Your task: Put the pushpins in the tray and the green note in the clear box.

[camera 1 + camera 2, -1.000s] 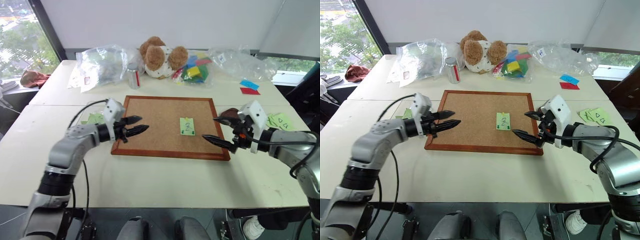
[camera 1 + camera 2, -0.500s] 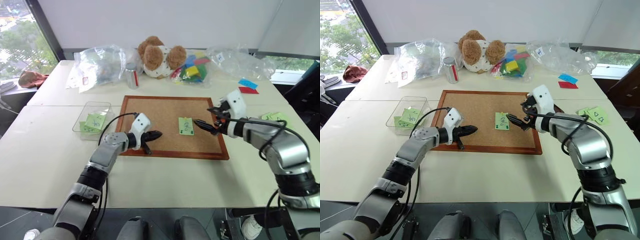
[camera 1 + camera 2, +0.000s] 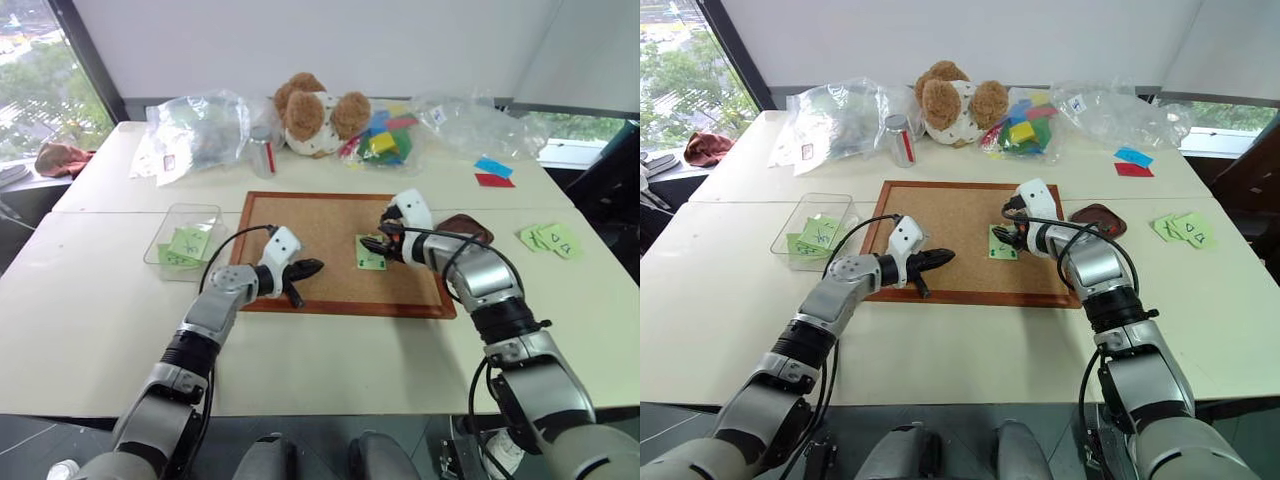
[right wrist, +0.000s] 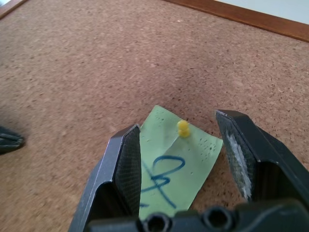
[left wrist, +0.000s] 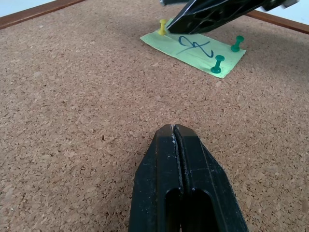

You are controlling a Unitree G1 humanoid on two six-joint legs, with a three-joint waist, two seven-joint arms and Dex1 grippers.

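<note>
Nothing is sorted yet: my right end effector (image 4: 183,164), fingers apart, straddles a yellow pushpin (image 4: 183,128) in the still-pinned light-green paper note (image 4: 174,164) (two green pins remain); my left end effector (image 5: 175,145) rests pressed together.

Light-green note (image 4: 176,164) with blue squiggle; yellow pushpin (image 4: 183,128); reddish-brown tray (image 3: 1098,219).

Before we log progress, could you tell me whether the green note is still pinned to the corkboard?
Still pinned. The green note lies flat on the corkboard, one yellow pushpin and two green pushpins standing in it.
</note>
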